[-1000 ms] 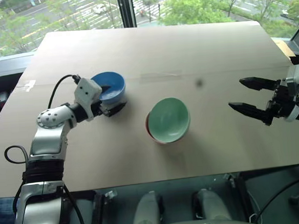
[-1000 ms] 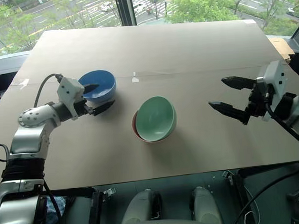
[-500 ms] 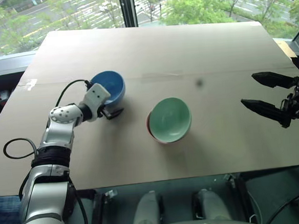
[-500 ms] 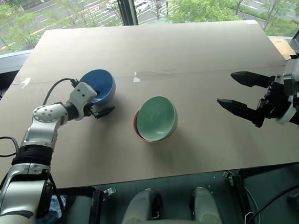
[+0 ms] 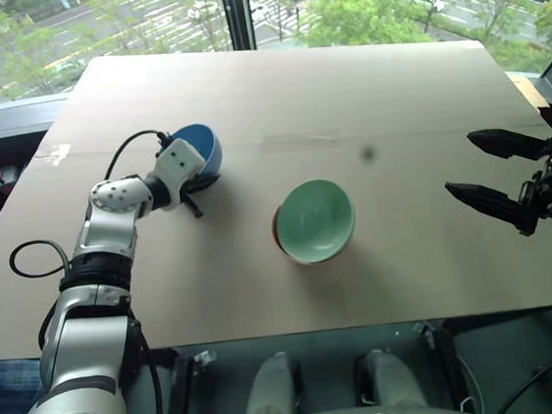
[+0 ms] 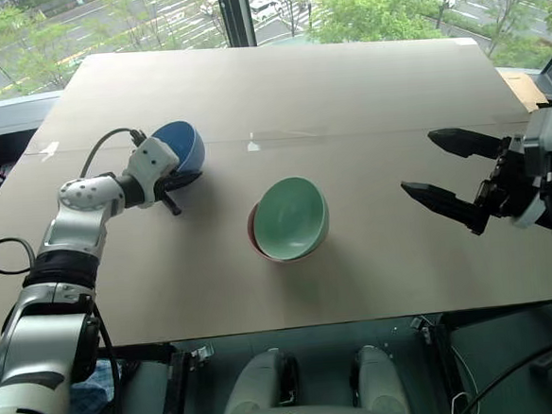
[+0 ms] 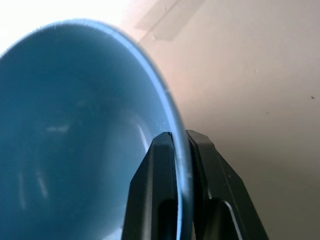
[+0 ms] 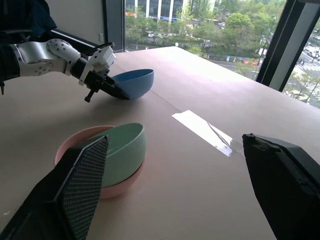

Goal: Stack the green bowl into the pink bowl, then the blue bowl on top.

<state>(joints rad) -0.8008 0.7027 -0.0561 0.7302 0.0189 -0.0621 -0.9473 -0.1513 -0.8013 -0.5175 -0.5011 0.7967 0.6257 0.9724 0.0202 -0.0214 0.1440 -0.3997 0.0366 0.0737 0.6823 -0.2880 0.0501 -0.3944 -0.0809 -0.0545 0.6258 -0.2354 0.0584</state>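
Note:
The blue bowl (image 5: 202,148) sits at the left of the cardboard-covered table, tipped up on its side. My left gripper (image 5: 195,186) is shut on its near rim, one finger inside the bowl and one outside, as the left wrist view shows at the fingertips (image 7: 161,142). The green bowl (image 5: 315,218) rests inside the pink bowl (image 5: 276,237) at the table's middle; only the pink rim peeks out beneath. My right gripper (image 5: 460,163) hovers open and empty above the table's right side, well away from the bowls.
The brown cardboard tabletop (image 5: 278,93) ends at a window at the back and at a near edge just in front of me. A strip of clear tape (image 8: 202,130) lies along a seam across the middle. A small cardboard flap (image 5: 525,85) sticks out at the far right.
My left gripper has shut on the blue bowl's rim and pushed forward, and the bowl has tipped up from flat. The right gripper stays open, almost still.

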